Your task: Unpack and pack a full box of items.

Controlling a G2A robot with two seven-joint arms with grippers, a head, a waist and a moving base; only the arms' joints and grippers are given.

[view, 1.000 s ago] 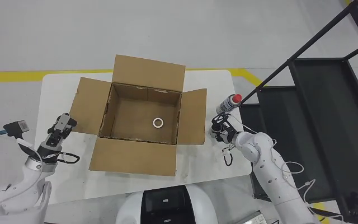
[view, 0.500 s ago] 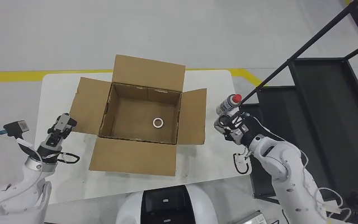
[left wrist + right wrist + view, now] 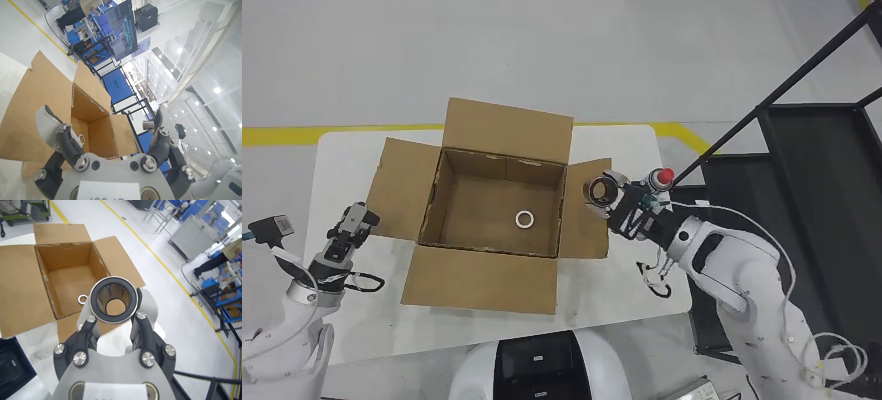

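Your right gripper (image 3: 616, 203) pinches a bearing (image 3: 94, 306), held sideways above the 3 o'clock flap of the box (image 3: 472, 215). One ring (image 3: 525, 218) lies flat on the box floor, toward 3 o'clock of centre. Your left gripper (image 3: 103, 115) stands spread, holding nothing, at the box's 9 o'clock by the edge of the table (image 3: 602, 290). A can (image 3: 666, 176) lies just beyond the right gripper.

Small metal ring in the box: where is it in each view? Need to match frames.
Top view: metal ring lies on the box floor, off centre toward the wall nearest the held metal cylinder.
Left wrist view: ring on the box floor, seen through the open top.
Right wrist view: ring on the floor, just beside the cylinder's rim in the picture.
Shared landmark: the box's spread flaps.
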